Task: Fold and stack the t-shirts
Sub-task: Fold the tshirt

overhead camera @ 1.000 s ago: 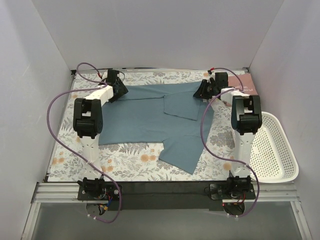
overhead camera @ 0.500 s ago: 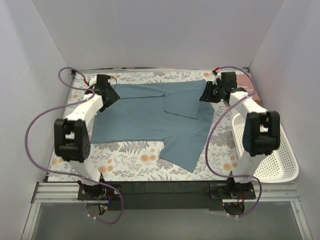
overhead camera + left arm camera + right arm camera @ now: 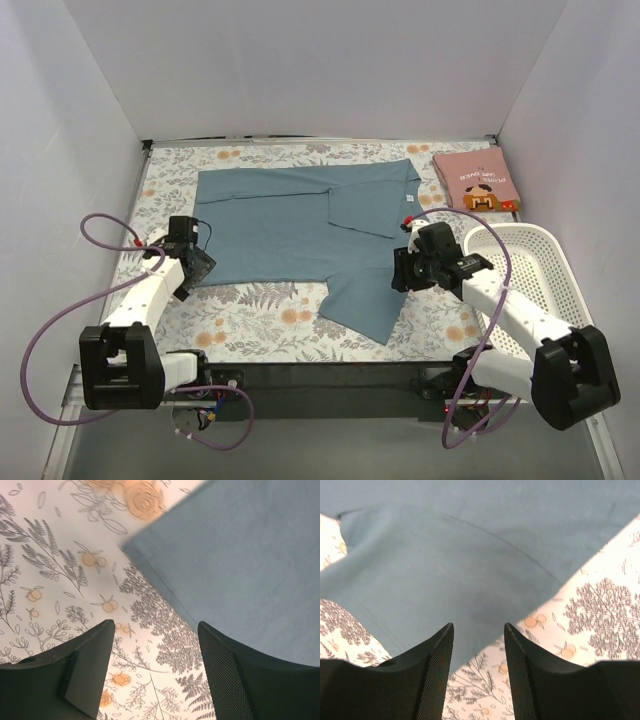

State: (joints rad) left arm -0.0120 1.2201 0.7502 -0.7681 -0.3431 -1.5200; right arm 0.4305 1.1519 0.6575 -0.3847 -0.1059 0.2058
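Teal-blue t-shirt point(image 3: 290, 225): lies spread flat across the middle of the floral-patterned surface point(image 3: 255, 320). One panel is folded over onto the body at its far right, and another portion extends toward the near edge at the lower right.

Pink t-shirt point(image 3: 476, 180): folded into a rectangle in the far right corner of the surface, printed side up, apart from the teal-blue t-shirt.

White perforated basket point(image 3: 560, 300): stands at the right side of the surface, nearer than the pink t-shirt. The right arm crosses beside its left rim.

Left pincer point(image 3: 198, 264): positioned low at the near left corner of the teal-blue t-shirt. The left wrist view shows its fingers point(image 3: 85, 665) spread wide, the shirt corner lying just ahead of them and bare floral cloth in the gap. It grips nothing.

Right pincer point(image 3: 402, 270): positioned at the right edge of the shirt's near portion. The right wrist view shows its fingers point(image 3: 432, 675) parted, with the shirt's edge running across the gap. No fabric is caught between them.
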